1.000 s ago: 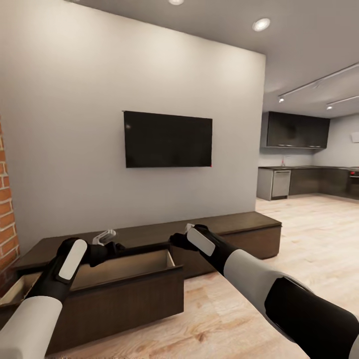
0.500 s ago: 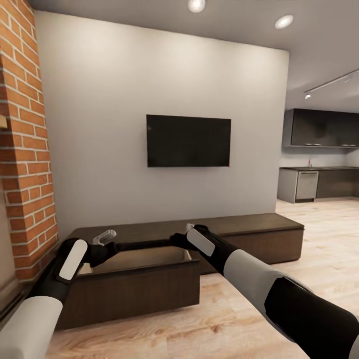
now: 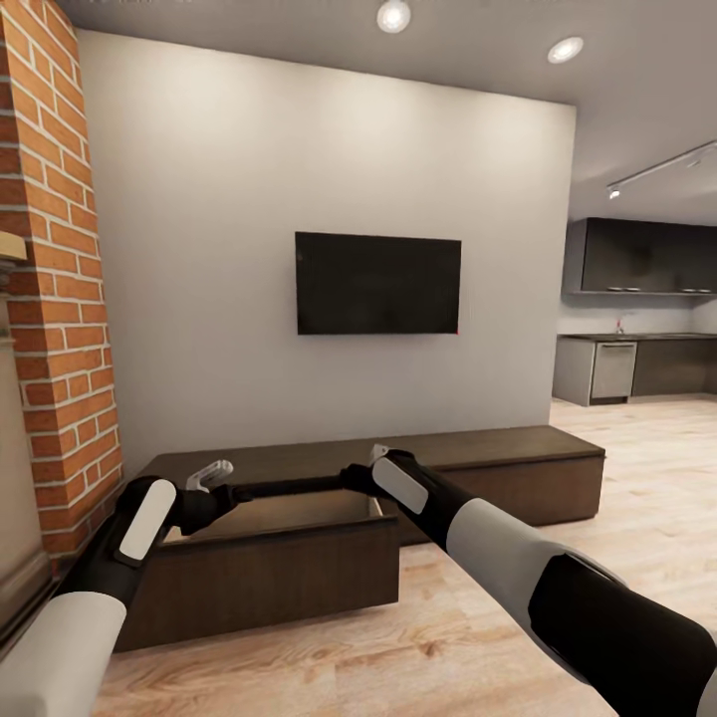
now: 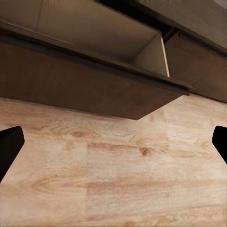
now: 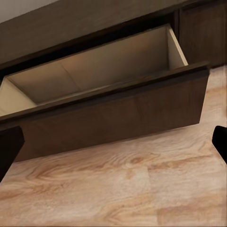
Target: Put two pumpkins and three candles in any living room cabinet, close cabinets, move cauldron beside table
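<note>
- A long, low dark-brown wooden cabinet [image 3: 468, 463] runs along the grey wall beneath a wall-mounted black TV [image 3: 378, 284], with a wide drawer [image 3: 274, 563] at its left end pulled out over the light wood plank floor [image 3: 617, 498].
- The drawer's pale wood compartment [image 5: 109, 66] holds nothing that can be seen from the right wrist view.
- The left gripper [image 3: 211, 474] hovers in front of the open drawer, its two dark fingertips [image 4: 9, 146] spread wide apart at the edges of its wrist view, holding nothing.
- The right gripper [image 3: 370, 460] hangs in front of the drawer, its fingertips [image 5: 9, 149] likewise parted and empty.
- A red-brick fireplace column [image 3: 60, 299] rises at the left of the head view, just beside the cabinet's end.
- Grey kitchen units [image 3: 637, 368] stand well apart, at the far right.
</note>
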You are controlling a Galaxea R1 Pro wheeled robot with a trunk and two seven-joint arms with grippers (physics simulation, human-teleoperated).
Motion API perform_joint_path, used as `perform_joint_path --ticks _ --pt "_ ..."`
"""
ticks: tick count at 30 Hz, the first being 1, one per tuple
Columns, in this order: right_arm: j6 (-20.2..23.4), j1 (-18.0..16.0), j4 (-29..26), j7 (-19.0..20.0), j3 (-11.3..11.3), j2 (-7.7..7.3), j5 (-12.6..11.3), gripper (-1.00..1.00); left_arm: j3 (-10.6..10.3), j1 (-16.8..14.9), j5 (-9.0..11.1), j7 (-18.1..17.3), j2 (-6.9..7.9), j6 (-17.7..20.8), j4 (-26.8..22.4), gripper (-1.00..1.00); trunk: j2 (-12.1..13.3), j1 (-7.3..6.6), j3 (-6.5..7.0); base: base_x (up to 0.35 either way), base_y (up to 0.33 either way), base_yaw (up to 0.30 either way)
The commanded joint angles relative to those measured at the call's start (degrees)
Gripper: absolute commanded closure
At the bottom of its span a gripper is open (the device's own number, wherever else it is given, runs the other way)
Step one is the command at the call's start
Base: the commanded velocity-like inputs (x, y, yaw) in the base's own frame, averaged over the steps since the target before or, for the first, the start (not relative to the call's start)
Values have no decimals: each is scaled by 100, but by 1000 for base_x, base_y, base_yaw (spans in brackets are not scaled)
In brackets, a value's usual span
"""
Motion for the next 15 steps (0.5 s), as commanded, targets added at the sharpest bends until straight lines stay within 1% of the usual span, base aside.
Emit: perform_joint_path --ticks 1,3,10,15 --pt "-5 -8 -7 -35 51 -3 -12 -100 4 -3 59 53 0 17 -7 -100 38 -24 10 -2 0 0" --pt "-16 -8 -7 -35 75 -3 13 -100 2 -3 59 53 -2 15 -7 -100 118 -68 46 -1 0 0" --pt "4 -8 -9 -35 104 -3 26 -100 5 4 63 53 8 14 19 -100 118 -68 46 -3 0 0" --pt "3 -8 -15 -35 117 -3 32 -100 13 14 67 45 9 4 20 -100 318 -177 136 -186 31 0"
